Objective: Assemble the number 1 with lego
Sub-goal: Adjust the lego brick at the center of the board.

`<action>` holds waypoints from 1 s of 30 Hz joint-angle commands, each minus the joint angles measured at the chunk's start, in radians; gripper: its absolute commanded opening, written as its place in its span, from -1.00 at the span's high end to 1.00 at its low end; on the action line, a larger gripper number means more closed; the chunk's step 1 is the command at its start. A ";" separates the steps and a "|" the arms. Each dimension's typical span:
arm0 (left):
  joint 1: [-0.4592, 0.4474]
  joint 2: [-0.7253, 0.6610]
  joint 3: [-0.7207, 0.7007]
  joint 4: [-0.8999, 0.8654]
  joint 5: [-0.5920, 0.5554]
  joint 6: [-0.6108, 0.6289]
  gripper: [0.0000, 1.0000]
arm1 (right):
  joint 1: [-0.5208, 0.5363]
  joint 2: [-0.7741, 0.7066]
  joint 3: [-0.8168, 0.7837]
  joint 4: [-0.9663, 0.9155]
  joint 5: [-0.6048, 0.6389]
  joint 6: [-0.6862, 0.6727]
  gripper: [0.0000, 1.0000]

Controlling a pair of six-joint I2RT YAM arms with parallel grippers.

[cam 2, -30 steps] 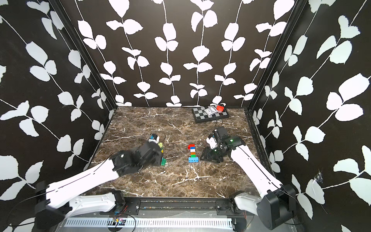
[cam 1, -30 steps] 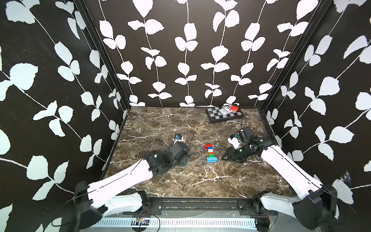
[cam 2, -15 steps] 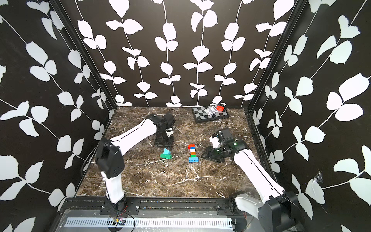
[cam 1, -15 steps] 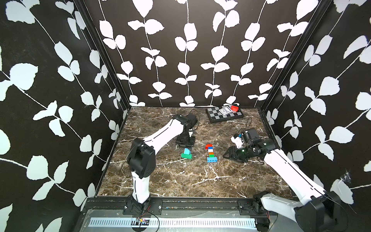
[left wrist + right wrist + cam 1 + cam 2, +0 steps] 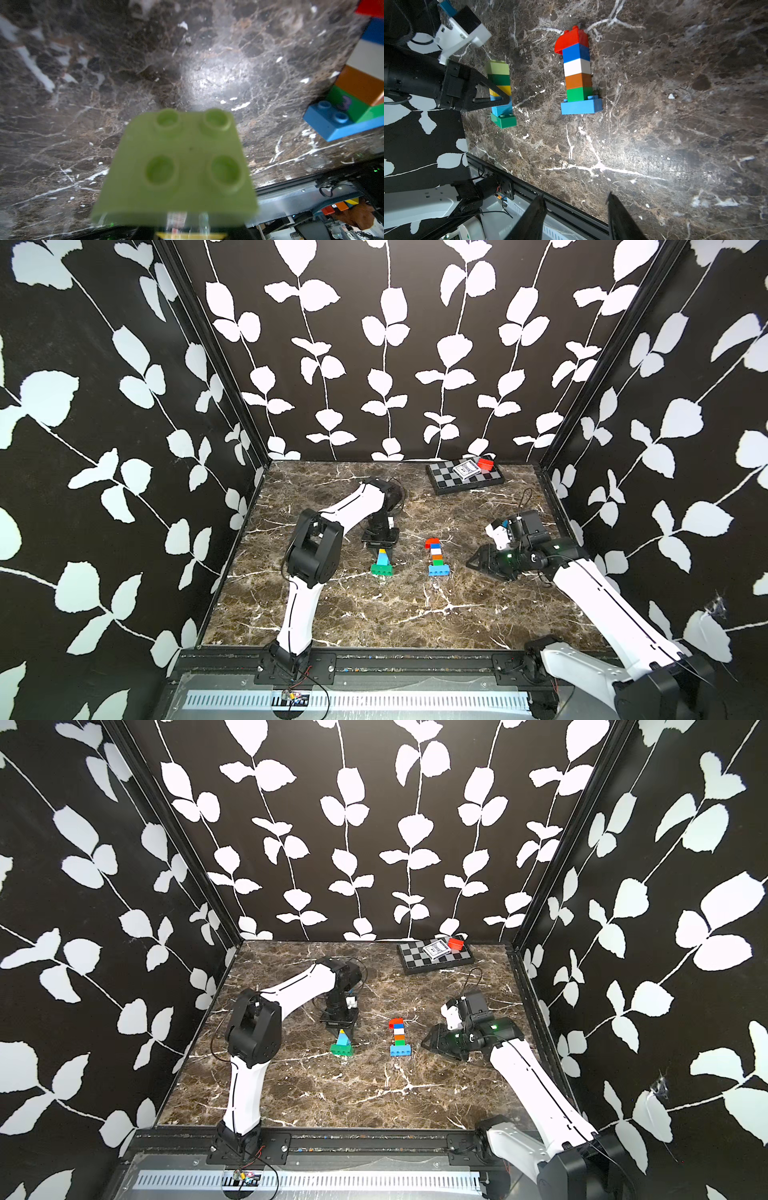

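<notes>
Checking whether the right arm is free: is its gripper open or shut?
Open. In the right wrist view the right gripper shows its two fingers apart, nothing held between them.

A checkered board (image 5: 446,482) lies far back on the marble table (image 5: 374,614), bearing perhaps a card box (image 5: 464,470).

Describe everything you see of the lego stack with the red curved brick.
The lego stack is glossy plastic: a wide light blue base, then green, orange, white and blue bricks, capped by a red curved one, forming a 1. It lies flat on the marble table, red end toward the back wall, touching nothing else.
</notes>
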 commanded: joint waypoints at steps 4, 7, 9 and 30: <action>0.013 0.011 -0.040 0.052 -0.060 -0.053 0.94 | -0.008 -0.022 -0.026 0.016 -0.003 0.001 0.02; 0.013 0.016 -0.055 0.087 -0.073 -0.074 0.92 | -0.008 -0.027 -0.029 0.014 -0.006 0.002 0.02; 0.013 0.016 -0.067 0.110 -0.082 -0.087 0.89 | -0.008 -0.029 -0.029 0.012 -0.006 0.000 0.02; 0.012 -0.101 -0.145 0.172 -0.111 -0.146 -0.33 | -0.021 -0.046 -0.021 -0.022 0.004 -0.032 -0.02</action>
